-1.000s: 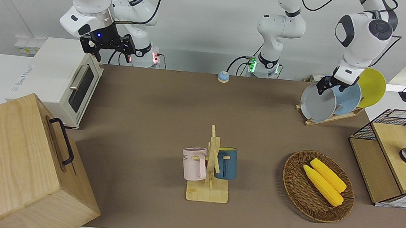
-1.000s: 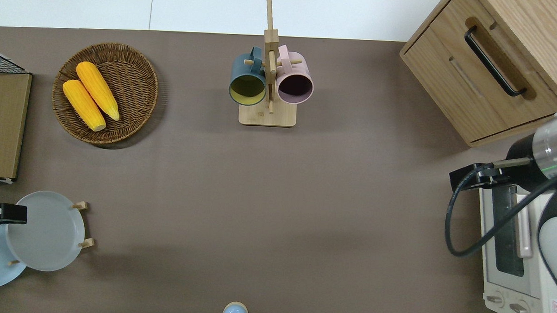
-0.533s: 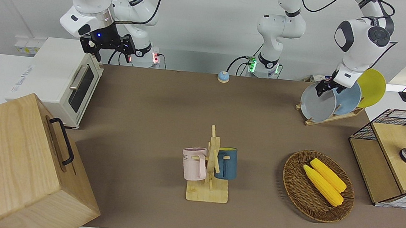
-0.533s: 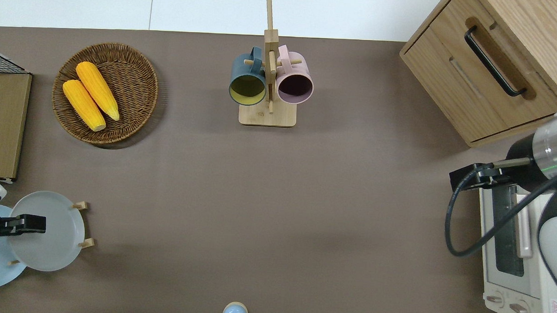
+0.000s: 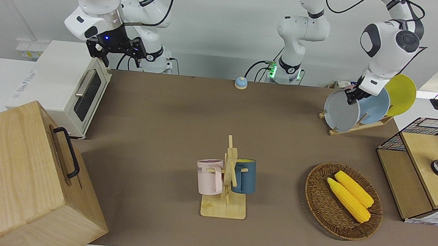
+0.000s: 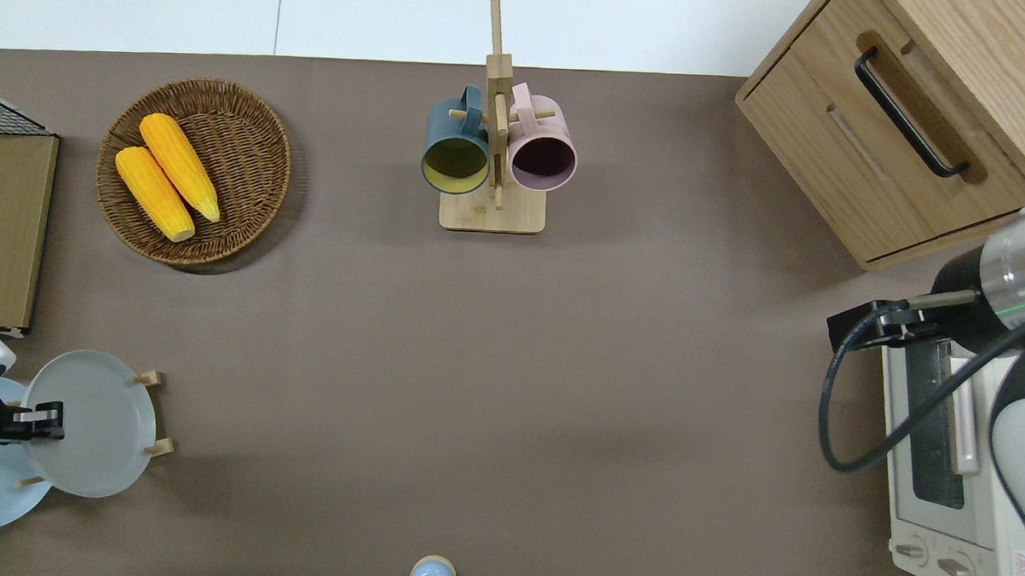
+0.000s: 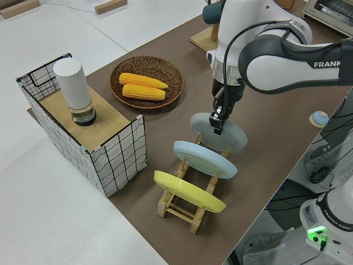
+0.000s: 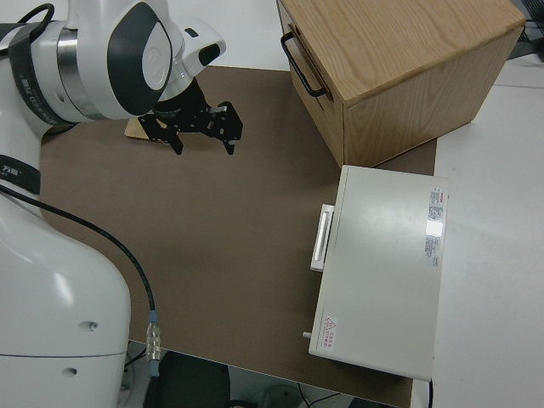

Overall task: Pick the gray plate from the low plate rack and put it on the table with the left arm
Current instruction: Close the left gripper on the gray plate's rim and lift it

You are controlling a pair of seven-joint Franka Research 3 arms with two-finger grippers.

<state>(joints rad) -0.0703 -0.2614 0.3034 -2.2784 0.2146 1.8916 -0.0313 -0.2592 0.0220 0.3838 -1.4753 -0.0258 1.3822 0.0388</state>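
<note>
The gray plate (image 5: 341,112) stands slanted in the slot of the low plate rack (image 5: 357,126) that is farthest from the robots, at the left arm's end of the table (image 5: 164,114). My left gripper (image 5: 354,96) is at the plate's upper rim, with its fingers on either side of the rim and closed on it. This shows in the overhead view (image 6: 37,418) and the left side view (image 7: 217,123). The plate (image 7: 226,135) still rests in the rack. My right gripper (image 5: 116,48) is parked, open and empty.
A light blue plate (image 5: 377,107) and a yellow plate (image 5: 402,93) stand in the same rack. A wicker basket with corn (image 5: 343,201), a wire-and-wood box (image 5: 421,168), a mug tree (image 5: 227,187), a toaster oven (image 5: 67,86), a wooden cabinet (image 5: 12,176) and a small bell (image 5: 240,83) stand around.
The left gripper has come down onto the gray plate's upper rim and closed on it. The plate now stands slightly more upright. The right arm has not moved.
</note>
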